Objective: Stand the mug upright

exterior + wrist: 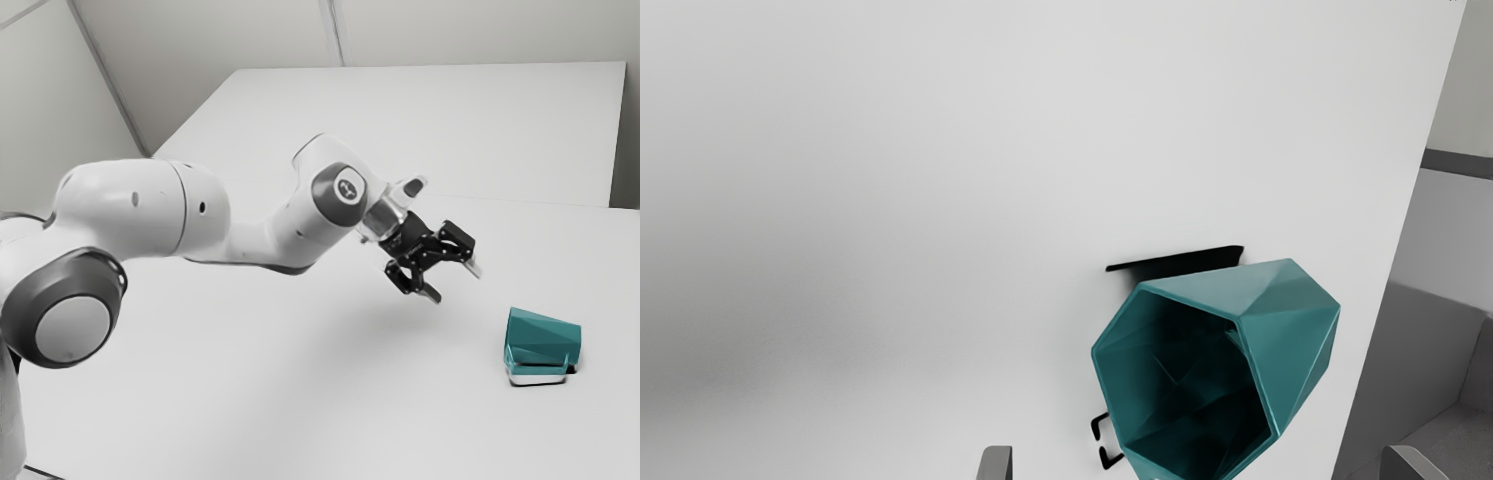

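1. pale walls [40,110] stand around the scene in the exterior view, meeting at a corner behind the arm.
2. the white table [250,400] spreads out under everything; in the wrist view its edge runs close past the mug, with grey surfaces beyond it.
3. the white arm [140,210] reaches in over the table from the exterior view's left, its hand short of the mug.
4. the teal mug [543,340] lies on its side on the table, toward the exterior view's right, its faceted body tapering away from an open mouth that faces the hand.
5. the fingers [473,267] hang above the table, spread wide, holding nothing, well apart from the mug.
6. a black strip [1200,261] lies right beside the mug; i can't tell if it's a shadow.
7. small black hooked marks [1109,461] sit by the mug's rim.
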{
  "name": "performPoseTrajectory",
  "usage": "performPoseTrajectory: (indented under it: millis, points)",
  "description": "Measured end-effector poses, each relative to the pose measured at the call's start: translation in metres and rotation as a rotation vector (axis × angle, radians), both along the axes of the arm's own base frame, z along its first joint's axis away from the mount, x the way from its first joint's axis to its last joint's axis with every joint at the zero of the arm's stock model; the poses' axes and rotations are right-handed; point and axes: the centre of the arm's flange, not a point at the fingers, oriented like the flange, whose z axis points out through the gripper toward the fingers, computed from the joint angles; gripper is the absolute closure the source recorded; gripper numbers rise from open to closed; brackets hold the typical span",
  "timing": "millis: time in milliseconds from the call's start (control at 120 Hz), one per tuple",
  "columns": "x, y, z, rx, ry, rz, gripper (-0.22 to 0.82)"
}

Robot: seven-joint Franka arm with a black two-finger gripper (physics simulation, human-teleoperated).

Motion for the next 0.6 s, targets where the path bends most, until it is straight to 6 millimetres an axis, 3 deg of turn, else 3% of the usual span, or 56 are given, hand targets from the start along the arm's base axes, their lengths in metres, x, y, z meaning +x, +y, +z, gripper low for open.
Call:
performPoseTrajectory:
  millis: [117, 342, 600]
  points:
    - [-0.008, -0.027, -0.024, -0.068, 0.045, 0.063, 0.00]
    - [-0.020, -0.060, -0.059, -0.153, 0.124, 0.146, 0.00]
    - [-0.023, -0.087, -0.054, -0.220, 0.131, 0.179, 0.00]
